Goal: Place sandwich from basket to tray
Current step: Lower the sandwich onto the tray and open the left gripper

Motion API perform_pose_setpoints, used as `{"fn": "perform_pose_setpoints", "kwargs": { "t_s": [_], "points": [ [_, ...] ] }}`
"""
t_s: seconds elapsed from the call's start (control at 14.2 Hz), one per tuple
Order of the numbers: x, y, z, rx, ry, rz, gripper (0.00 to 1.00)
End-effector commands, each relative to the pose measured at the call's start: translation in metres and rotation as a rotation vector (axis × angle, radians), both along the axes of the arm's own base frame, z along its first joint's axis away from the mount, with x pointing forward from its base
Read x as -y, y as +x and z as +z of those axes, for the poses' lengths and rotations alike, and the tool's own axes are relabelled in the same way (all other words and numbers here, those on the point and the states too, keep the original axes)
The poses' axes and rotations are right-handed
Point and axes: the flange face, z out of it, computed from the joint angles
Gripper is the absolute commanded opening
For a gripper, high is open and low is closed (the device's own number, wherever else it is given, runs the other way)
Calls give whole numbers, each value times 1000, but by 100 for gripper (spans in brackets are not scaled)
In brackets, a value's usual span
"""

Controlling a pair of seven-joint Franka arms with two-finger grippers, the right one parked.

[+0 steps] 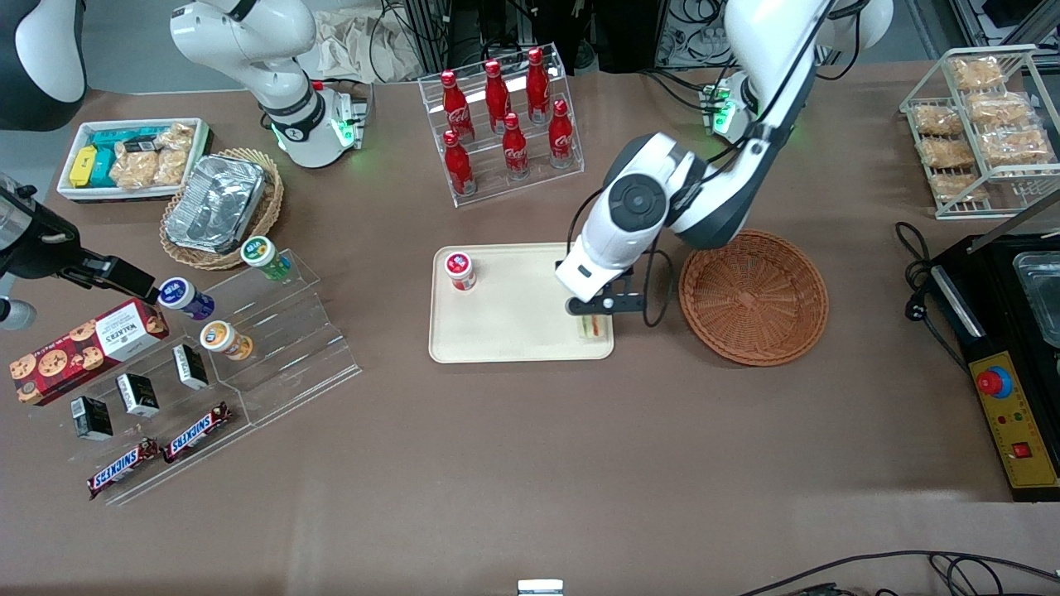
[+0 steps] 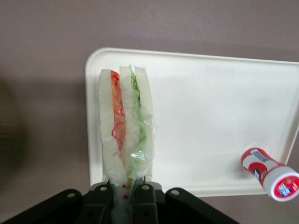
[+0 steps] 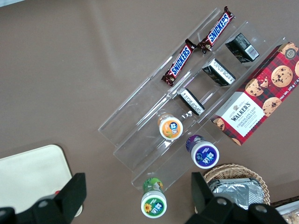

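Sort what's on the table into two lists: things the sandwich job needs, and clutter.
Job: sandwich, clamped in the end effector over the tray's corner; tray; basket, now holding nothing.

Clutter: red-capped jar standing on the tray; cola bottles; Snickers bars; cookie box.

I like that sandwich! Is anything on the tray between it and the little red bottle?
No, just bare tray between the sandwich, held in the gripper, and the red bottle, in the left wrist view.

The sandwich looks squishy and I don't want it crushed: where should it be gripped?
Across its flat bread faces at one end, from above, as the gripper holds the sandwich now over the tray: the layers stand on edge, so fingers press bread, not filling.
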Motion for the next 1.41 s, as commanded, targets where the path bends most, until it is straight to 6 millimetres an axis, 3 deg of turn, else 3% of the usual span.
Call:
{"fn": "perform_pose_setpoints", "kwargs": {
  "t_s": [0.0, 0.35, 0.49, 0.56, 0.7, 0.77, 0.92, 1.13, 1.27, 1.34],
  "points": [
    [6, -2, -28, -17, 4, 27, 0],
    [6, -6, -47, -27, 18, 8, 0],
    [4, -4, -52, -28, 18, 16, 32],
    [2, -3, -53, -25, 20, 13, 67],
    [-1, -1, -54, -11, 37, -1, 82],
    [-4, 2, -51, -5, 38, 5, 99],
    [-12, 14, -28, 20, 28, 27, 99],
    [-56, 43, 33, 24, 44, 33, 99],
    [-91, 60, 73, 49, 34, 23, 98],
    [-120, 71, 97, 80, 20, 39, 98]
  ]
}}
